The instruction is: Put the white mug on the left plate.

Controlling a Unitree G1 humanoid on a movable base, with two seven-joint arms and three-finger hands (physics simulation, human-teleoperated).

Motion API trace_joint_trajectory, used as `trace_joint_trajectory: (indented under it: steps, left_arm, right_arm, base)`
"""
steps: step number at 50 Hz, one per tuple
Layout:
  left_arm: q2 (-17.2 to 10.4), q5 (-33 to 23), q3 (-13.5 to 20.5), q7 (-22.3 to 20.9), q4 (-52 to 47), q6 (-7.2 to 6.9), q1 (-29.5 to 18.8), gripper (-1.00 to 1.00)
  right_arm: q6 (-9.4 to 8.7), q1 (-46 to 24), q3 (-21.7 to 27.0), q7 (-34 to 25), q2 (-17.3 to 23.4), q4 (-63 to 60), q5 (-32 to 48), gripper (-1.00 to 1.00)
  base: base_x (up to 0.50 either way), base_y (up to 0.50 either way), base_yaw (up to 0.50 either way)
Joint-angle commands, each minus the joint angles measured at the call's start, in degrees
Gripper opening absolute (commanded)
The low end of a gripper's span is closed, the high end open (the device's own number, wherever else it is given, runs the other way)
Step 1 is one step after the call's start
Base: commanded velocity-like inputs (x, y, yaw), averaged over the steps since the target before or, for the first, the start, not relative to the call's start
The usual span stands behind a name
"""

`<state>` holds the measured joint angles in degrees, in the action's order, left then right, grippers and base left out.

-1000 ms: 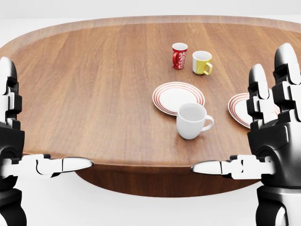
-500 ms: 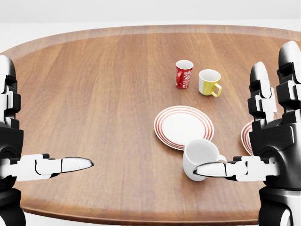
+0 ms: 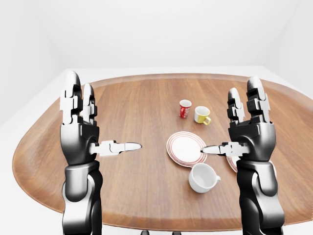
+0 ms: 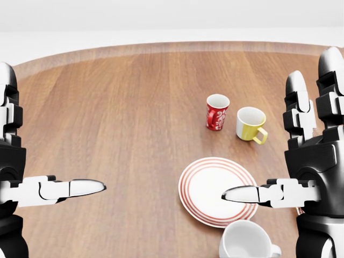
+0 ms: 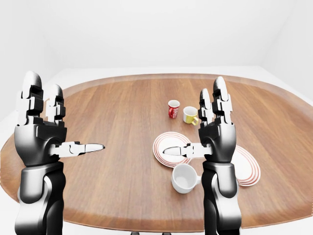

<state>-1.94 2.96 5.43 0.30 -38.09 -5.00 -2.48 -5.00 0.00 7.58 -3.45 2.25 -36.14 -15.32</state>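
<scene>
The white mug [image 3: 203,177] stands upright on the wooden table [image 3: 137,107], handle to the right, just below the left plate [image 3: 186,148], a white plate with red rings. In the head view the white mug [image 4: 247,242] is cut off by the bottom edge. My left hand [image 3: 105,115] is raised on the left, open, fingers up and thumb pointing right, well apart from the mug. My right hand [image 3: 225,120] is raised open above and to the right of the mug, its thumb over the left plate's right rim. Neither hand holds anything.
A red patterned mug [image 4: 217,112] and a yellow mug [image 4: 251,124] stand above the left plate. A second red-ringed plate [image 5: 247,166] lies to the right, partly hidden behind my right arm. The table's rounded edge runs along the bottom of the eye views.
The camera has moved in over the table: mugs and plates slid down the head view, and the white mug dropped to its bottom edge. Both hands keep their pose.
</scene>
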Motion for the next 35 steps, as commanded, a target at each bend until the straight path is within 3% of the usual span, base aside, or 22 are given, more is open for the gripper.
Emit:
trace_joint_trajectory:
  steps: [1, 15, 35]
  left_arm:
    - [0.0, 0.1, 0.0, -0.1, -0.3, 0.0, 0.0, 1.0]
    - [-0.1, 0.4, 0.4, -0.1, -0.4, 0.0, 0.2, 1.0]
    - [-0.2, 0.5, 0.7, 0.0, -0.4, 0.0, -0.3, 1.0]
  right_arm:
    - [0.0, 0.0, 0.0, 0.0, 0.0, -0.2, -0.1, 1.0]
    - [0.0, -0.1, -0.3, 0.2, 0.0, 0.3, -0.1, 1.0]
    - [0.0, -1.0, -0.9, 1.2, 0.5, 1.6, 3.2, 1.0]
  base:
    - [0.5, 0.0, 0.0]
    - [0.47, -0.01, 0.0]
    - [0.2, -0.01, 0.0]
